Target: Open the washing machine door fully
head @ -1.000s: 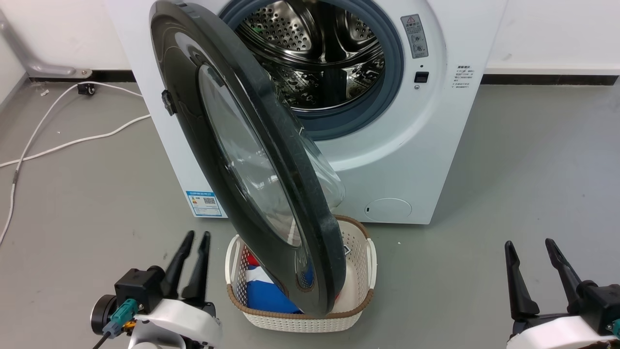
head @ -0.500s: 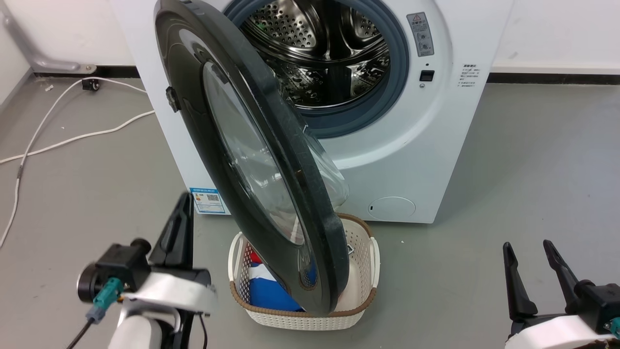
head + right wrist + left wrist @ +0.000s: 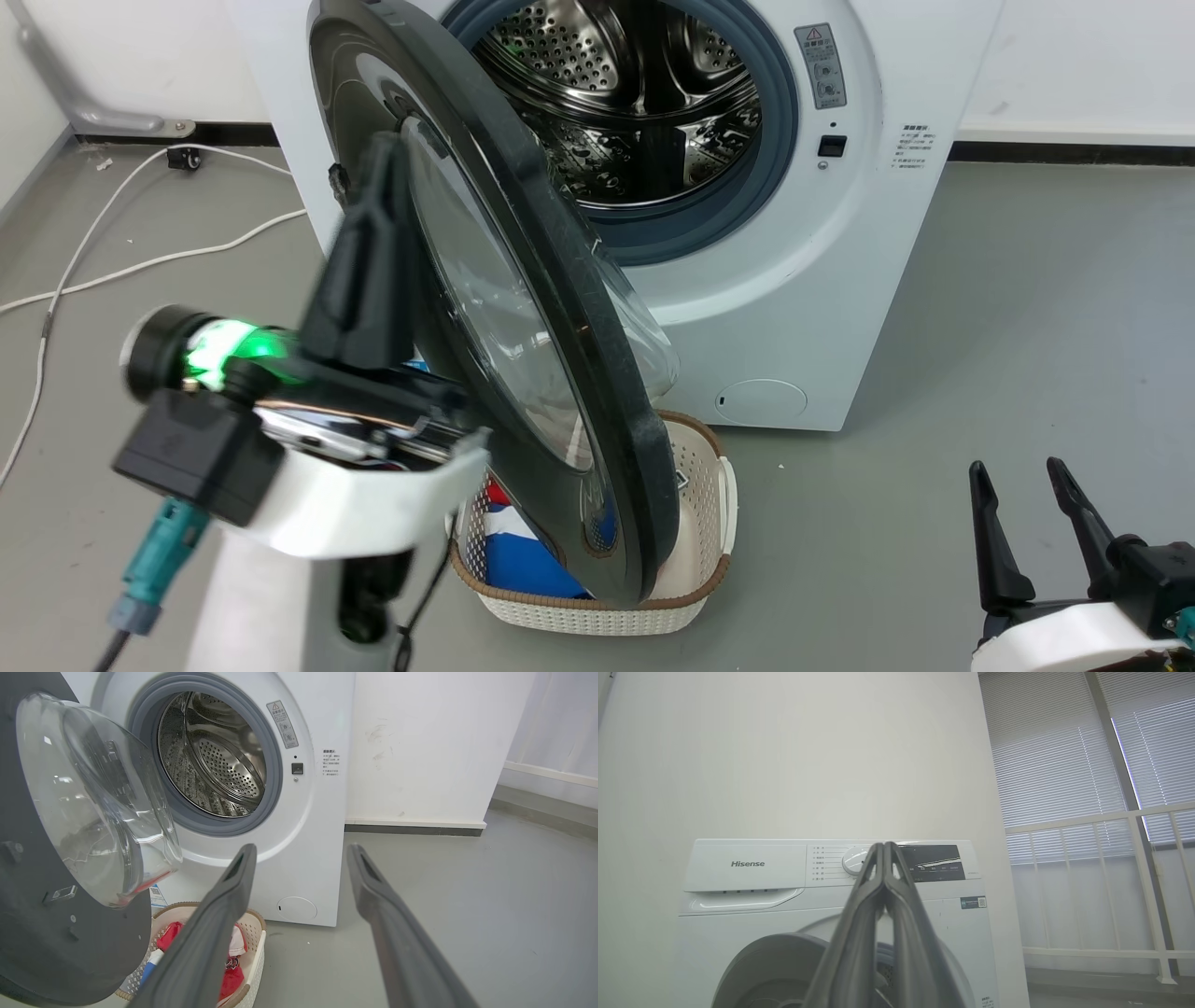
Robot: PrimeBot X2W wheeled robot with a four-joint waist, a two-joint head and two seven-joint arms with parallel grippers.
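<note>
Head view: noted door [image 3: 485,308] about half open, hinged at left edge of machine [image 3: 822,308], overhanging basket [image 3: 560,616] on floor [image 3: 1027,280] by machine's front edge. Judged heavy, rigid, slick; glass bowl [image 3: 639,336] fragile, so push on black rim [image 3: 597,392]. Left gripper [image 3: 383,159] clenched, empty, just outside door; contact unclear. Right gripper [image 3: 1016,471] released, low. Basket holding blue-white laundry [image 3: 518,560]; drum [image 3: 653,103] seemingly empty

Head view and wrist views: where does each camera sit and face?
Head: looks down at the washing machine door; left gripper high, right gripper low.
Left wrist: tilted up at the washing machine; its shut fingers.
Right wrist: faces the drum; its open fingers.
Head and right wrist views share door, drum, basket.
</note>
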